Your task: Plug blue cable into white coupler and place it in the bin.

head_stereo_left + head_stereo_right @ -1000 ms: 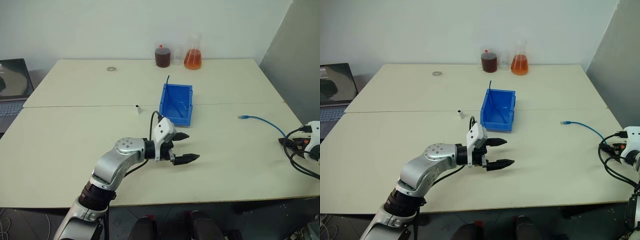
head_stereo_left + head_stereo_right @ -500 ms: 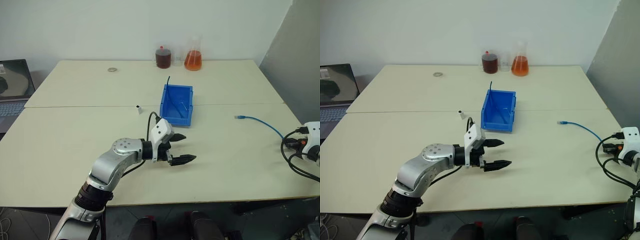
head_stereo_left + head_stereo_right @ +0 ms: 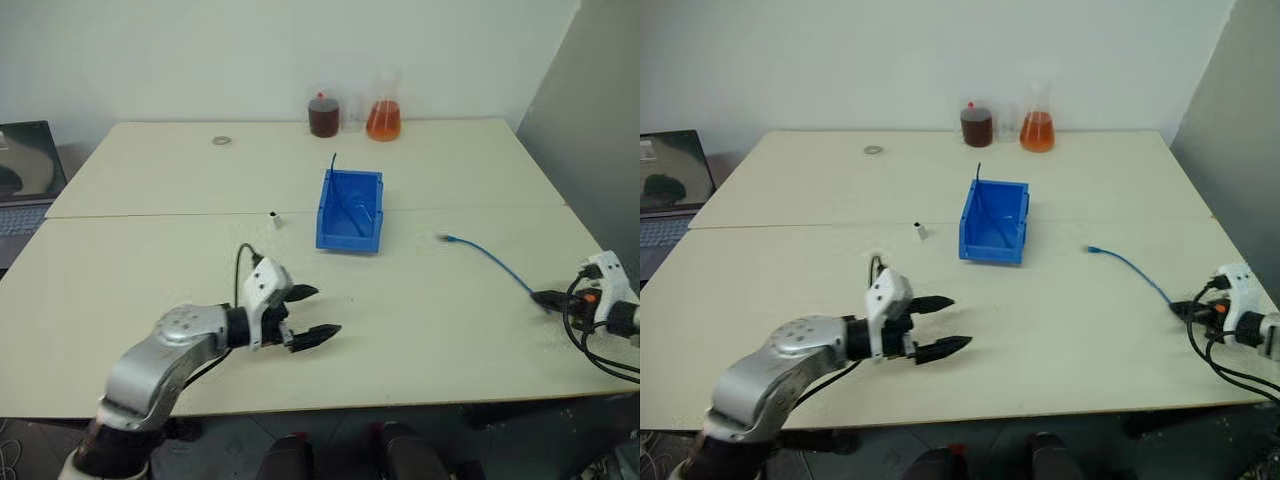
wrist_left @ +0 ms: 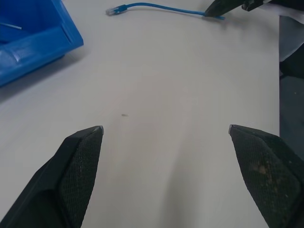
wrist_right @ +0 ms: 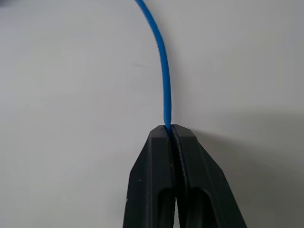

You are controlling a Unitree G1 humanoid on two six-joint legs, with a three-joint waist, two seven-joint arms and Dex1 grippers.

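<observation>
Left gripper (image 3: 315, 312) nearest, hovering low over bare table (image 3: 420, 330) well in front of the bin, fingers spread wide and empty; presumably kept free to fetch the coupler. Right gripper (image 3: 545, 298) near the table's right edge, to the right of and nearer than the bin, fingers clamped shut on the far end of the cable (image 5: 161, 61). Cable (image 3: 490, 258) running from that grip back toward the bin across the table, plug end (image 3: 446, 239) free and lying just right of the bin's front; grip at the tail leaves the plug loose, so probably a hold for dragging the cord inward, not for plugging. Bin (image 3: 350, 210) at mid-table, open top up, lowered lip facing near; a thin dark strand standing up from its rear left corner, nature not clear. Coupler (image 3: 273, 217) small, white, just left of the bin, apart from it, untouched. Beyond the bin, at the table's far edge: ring (image 3: 221, 141) far left, dark jar (image 3: 323, 116) and orange flask (image 3: 384, 113) behind the bin. Laptop (image 3: 25, 175) off the table's left side. Judged stage: cable secured, mating not yet begun.
</observation>
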